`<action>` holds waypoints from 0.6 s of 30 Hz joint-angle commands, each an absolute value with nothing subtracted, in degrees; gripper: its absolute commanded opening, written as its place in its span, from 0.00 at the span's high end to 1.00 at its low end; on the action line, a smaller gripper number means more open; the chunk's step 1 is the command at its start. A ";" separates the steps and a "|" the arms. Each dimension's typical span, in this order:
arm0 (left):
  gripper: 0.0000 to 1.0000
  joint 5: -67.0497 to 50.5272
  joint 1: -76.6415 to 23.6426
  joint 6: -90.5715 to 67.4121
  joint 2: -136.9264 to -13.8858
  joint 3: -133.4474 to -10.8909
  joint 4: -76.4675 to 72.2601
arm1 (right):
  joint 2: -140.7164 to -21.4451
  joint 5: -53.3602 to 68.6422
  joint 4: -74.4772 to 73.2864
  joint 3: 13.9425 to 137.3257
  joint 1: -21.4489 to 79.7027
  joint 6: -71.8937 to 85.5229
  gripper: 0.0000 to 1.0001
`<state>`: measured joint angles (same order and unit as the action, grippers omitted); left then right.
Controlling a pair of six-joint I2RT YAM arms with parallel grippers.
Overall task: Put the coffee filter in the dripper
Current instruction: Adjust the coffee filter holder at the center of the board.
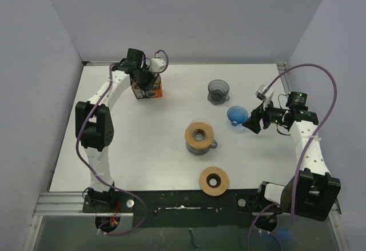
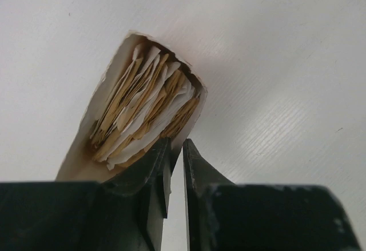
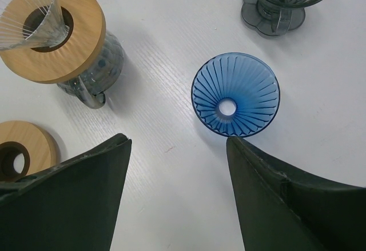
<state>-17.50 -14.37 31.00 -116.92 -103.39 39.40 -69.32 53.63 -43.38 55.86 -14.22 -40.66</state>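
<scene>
An orange box (image 1: 150, 90) at the far left holds a stack of white and brown coffee filters (image 2: 143, 111), seen from above in the left wrist view. My left gripper (image 1: 143, 82) is at the box's mouth. Its jaws (image 2: 174, 143) are almost closed on the wall of the box, not on a filter. A blue dripper (image 3: 235, 94) lies on the table at the right (image 1: 237, 115). My right gripper (image 3: 177, 141) is open and empty, just beside the blue dripper (image 1: 253, 122).
A grey dripper (image 1: 218, 91) stands behind the blue one. A clear dripper on a wooden ring sits on a glass server (image 1: 199, 137) at mid-table. A loose wooden ring (image 1: 214, 180) lies near the front edge.
</scene>
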 commanded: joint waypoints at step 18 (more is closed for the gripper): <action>1.00 -9.37 -18.32 9.25 -113.06 -105.79 52.17 | -70.17 54.58 -42.46 56.60 -14.42 -41.66 0.30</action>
